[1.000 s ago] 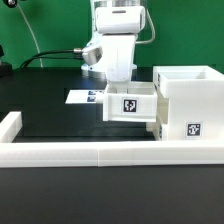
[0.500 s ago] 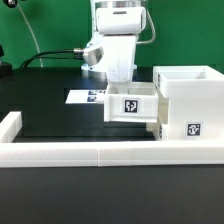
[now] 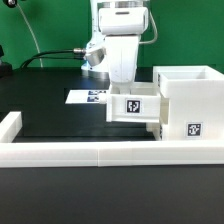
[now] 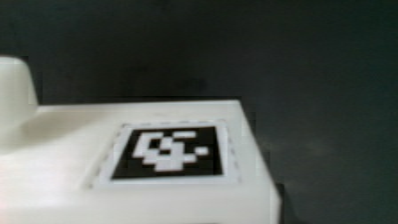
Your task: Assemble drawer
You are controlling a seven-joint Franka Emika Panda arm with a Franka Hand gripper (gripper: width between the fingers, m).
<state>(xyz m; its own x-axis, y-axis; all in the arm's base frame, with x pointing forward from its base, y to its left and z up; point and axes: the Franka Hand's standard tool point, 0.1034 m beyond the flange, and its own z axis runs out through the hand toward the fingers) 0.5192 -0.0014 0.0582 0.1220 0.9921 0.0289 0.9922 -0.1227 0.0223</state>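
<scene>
A small white tray with a square tag on its near face hangs above the black table, its right end against the tall white casing, which has an open top and a tag low on its front. My gripper comes down from above right behind the tray's near wall. Its fingertips are hidden by the tray, which it carries off the table. In the wrist view the tray's white face and its tag take up the lower left, blurred, and no fingers show. Only one tray is in view.
A long low white rail runs along the front of the table, with a side rail running back at the exterior view's left. The marker board lies flat behind the tray. A black cable runs at the back left.
The tray and my gripper have shifted a little toward the exterior view's right, closer into the casing. The casing has not moved.
</scene>
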